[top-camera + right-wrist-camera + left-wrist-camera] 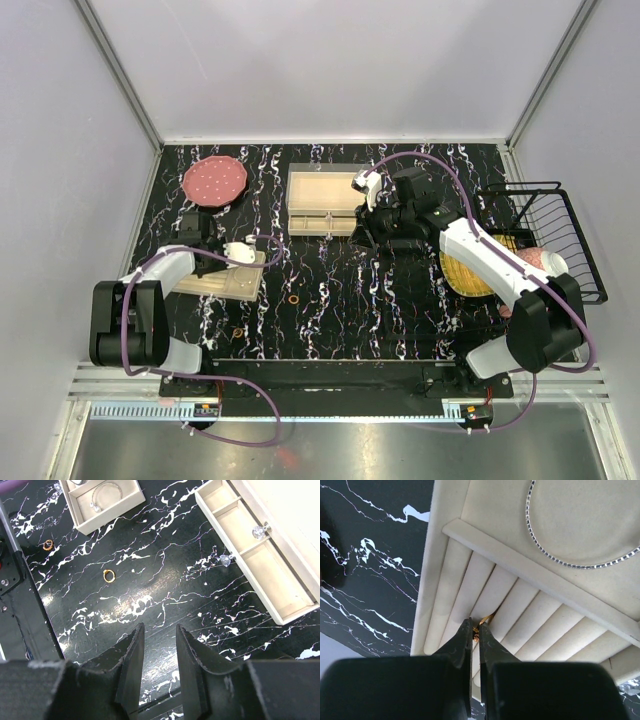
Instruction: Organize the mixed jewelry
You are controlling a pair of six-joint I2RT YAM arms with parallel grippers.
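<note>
Left jaws pinched almost shut on a small orange-gold ring [482, 625], tips aimed down into the ribbed slot section of the shallow beige velvet tray [470, 570], probably to seat the band upright in a groove between 2 rolls; impossible to tell whether already touching the fabric. At 1 o'clock from those tips, beyond the raised divider bar, a silvery box-link chain [555, 560] laid flat in the open compartment, presumably kept apart from the rings. In the top view, tray at 9 o'clock on the black white-veined tabletop [400, 300]. Left to sort, judging by position: a loose orange ring [293, 298] near 6 o'clock and a second loose orange ring [238, 331] near 7 o'clock, both lying free and well apart from the tray. Right jaws parted by a narrow gap and empty, hanging above bare tabletop close to the long beige compartment box [320, 190] at 12 o'clock, likely waiting or lining up on the clear faceted knob fixed to the box's front wall.
</note>
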